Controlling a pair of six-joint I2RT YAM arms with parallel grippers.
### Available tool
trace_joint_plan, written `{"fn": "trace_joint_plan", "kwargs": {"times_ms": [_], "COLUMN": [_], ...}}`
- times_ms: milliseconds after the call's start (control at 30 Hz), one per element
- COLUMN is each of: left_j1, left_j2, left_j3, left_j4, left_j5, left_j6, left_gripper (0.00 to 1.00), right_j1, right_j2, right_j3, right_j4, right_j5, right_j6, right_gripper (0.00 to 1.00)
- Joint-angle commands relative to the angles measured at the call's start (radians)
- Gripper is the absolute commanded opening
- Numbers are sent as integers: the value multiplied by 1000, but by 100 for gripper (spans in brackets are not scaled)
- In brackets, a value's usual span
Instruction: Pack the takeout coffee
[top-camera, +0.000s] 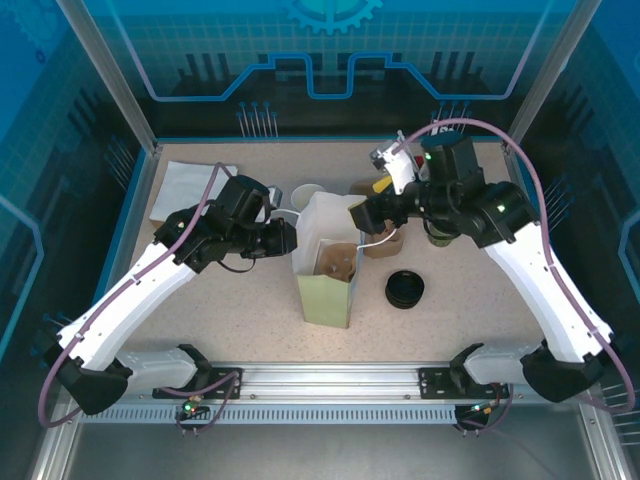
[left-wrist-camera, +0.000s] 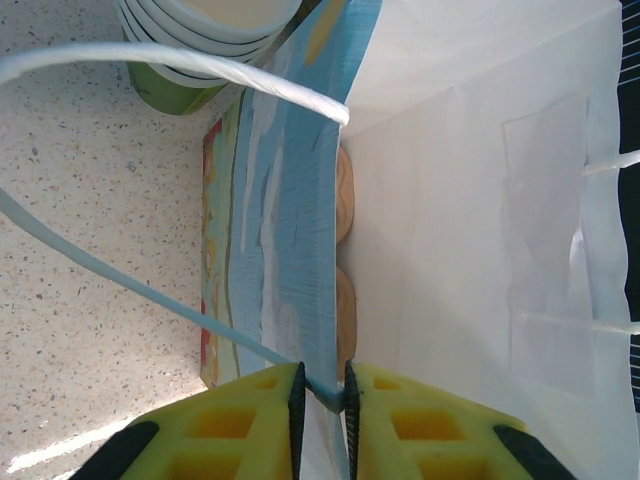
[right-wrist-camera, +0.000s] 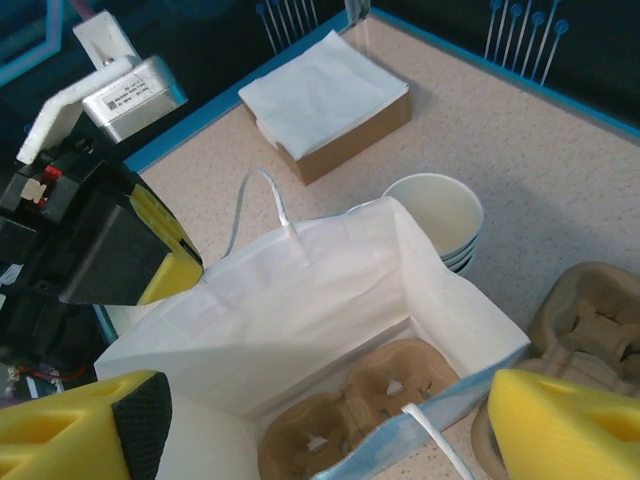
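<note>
Looks barely half done: shows the bag (top-camera: 325, 295) open with a carrier (right-wrist-camera: 350, 405) inside, one wall pinched in the left gripper (left-wrist-camera: 322, 392), the right gripper (right-wrist-camera: 320, 425) spread wide at its rim, cups (right-wrist-camera: 435, 210) behind and lid (top-camera: 405, 289) beside it unpacked

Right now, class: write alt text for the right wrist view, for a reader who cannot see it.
An open white bag holds a brown carrier at its bottom. The left gripper pinches its rim; the right gripper hangs open over it. Stacked cups and napkins sit behind.
</note>
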Motion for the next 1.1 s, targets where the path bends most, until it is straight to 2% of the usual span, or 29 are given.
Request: {"fn": "trace_joint_plan", "kwargs": {"times_ms": [0, 167, 500, 733, 1067], "left_j1": [-7, -5, -4, 2, 63], "left_j2": [4, 13, 12, 9, 16], "left_j3": [25, 49, 164, 280, 360], "left_j4": [-12, -14, -86, -175, -206], "left_j5": [-7, -3, -39, -96, -115], "left_j6": [3, 16, 81, 149, 273], "left_gripper": [24, 34, 57, 64, 71], "right_j1": [-34, -85, -198, -220, -259], "right_j2": [-72, -150, -263, -304, -379], "right_j3": [-48, -113, -207, -250, -382], "right_j4": [93, 125, 129, 88, 89], "right_j5": [-22, 0, 81, 234, 253], "right_j6": [62, 111, 200, 220, 264], "right_gripper": [89, 100, 100, 100, 100]}}
